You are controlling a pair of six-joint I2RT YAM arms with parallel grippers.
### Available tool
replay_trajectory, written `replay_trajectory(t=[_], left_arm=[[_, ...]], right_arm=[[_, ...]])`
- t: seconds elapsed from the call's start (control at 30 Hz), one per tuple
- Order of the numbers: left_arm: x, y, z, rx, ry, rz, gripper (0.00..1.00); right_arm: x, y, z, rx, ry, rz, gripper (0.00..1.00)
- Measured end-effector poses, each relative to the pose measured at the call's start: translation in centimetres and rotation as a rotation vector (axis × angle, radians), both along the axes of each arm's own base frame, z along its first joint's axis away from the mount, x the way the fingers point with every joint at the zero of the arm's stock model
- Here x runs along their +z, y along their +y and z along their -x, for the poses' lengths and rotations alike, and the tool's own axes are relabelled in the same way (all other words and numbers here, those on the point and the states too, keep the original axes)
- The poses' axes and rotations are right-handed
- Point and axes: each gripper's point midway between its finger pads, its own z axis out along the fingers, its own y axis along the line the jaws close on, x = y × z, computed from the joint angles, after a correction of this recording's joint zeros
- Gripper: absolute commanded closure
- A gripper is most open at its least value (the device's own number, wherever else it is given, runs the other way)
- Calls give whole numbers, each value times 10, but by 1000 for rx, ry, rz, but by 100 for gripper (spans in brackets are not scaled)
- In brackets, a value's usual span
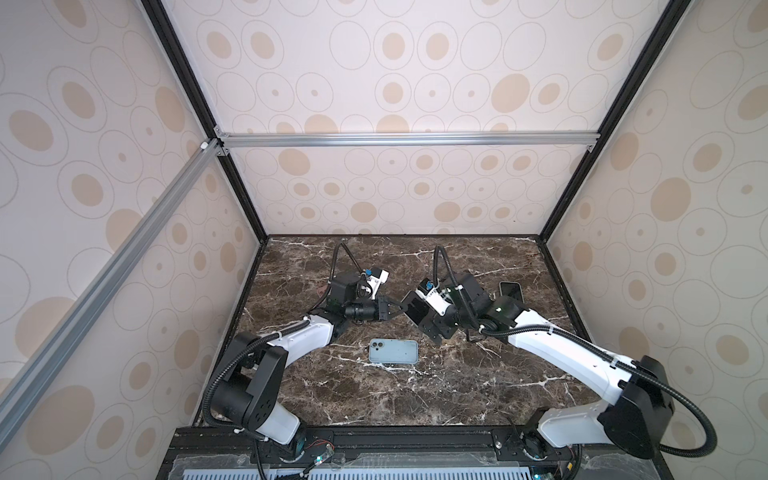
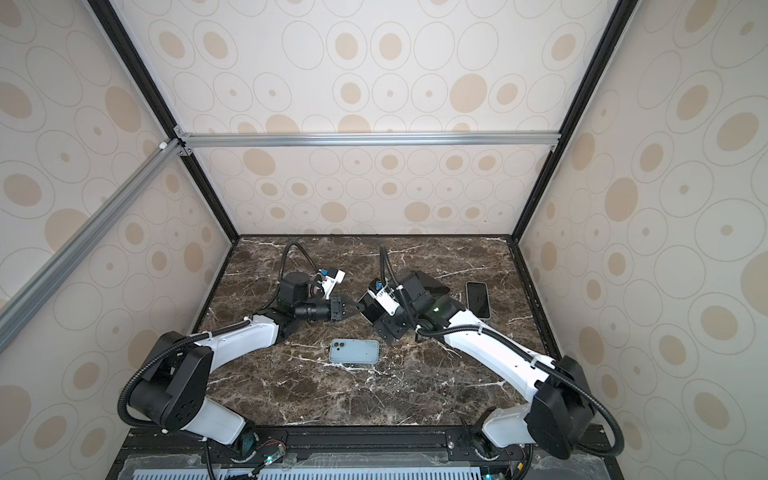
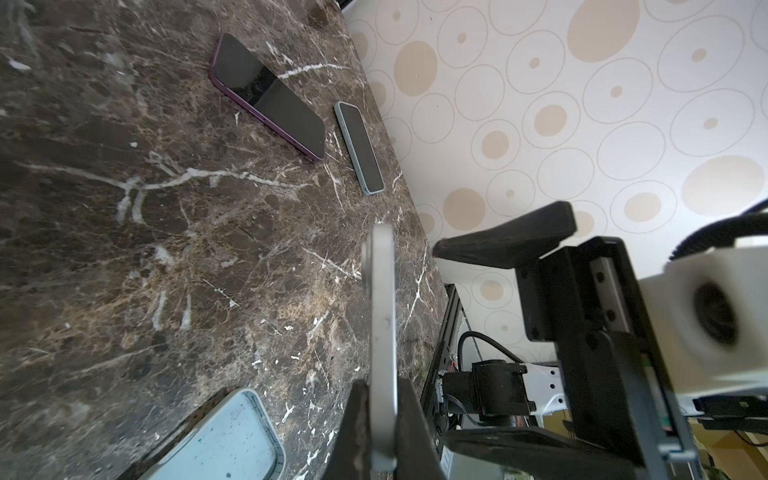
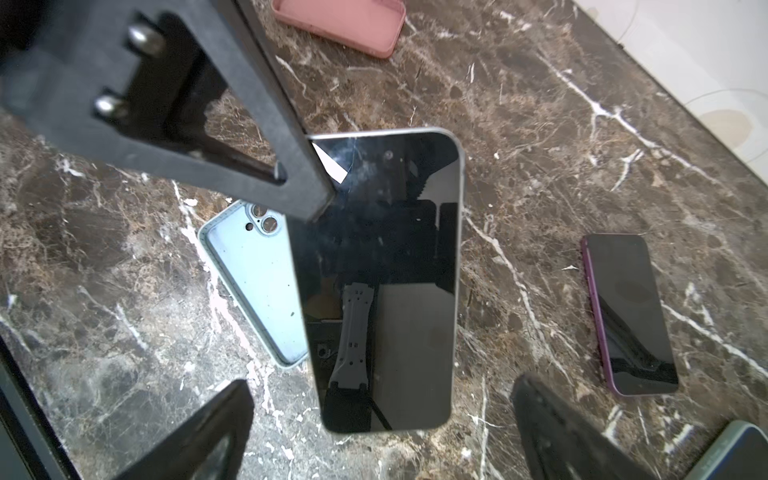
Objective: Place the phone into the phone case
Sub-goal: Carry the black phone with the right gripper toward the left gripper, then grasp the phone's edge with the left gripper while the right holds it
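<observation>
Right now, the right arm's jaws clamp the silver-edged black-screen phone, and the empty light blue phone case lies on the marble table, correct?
No: the left arm's jaws clamp the silver-edged black-screen phone, as the left wrist view shows; the right arm's jaws stand open. The empty light blue phone case does lie on the marble table.

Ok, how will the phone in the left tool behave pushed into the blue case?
Likely rigid: the phone shows no bend. Glossy glass looks slippery; the left tool grips one end, so it may pivot. The blue case could slide.
</observation>
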Motion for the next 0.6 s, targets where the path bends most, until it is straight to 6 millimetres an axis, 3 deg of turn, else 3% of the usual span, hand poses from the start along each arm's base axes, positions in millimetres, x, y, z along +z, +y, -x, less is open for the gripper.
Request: replay_trajectory(t=[0.23, 0.4, 0.6], left_arm=[[23, 11, -3, 89, -108, 15, 100], [51, 28, -4, 188, -221, 59, 100], [73, 44, -2, 266, -304, 137, 100]], right_arm=[[2, -8, 11, -63, 84, -174, 0], [8, -19, 5, -153, 148, -348, 20], [29, -10, -7, -155, 227, -628, 34]])
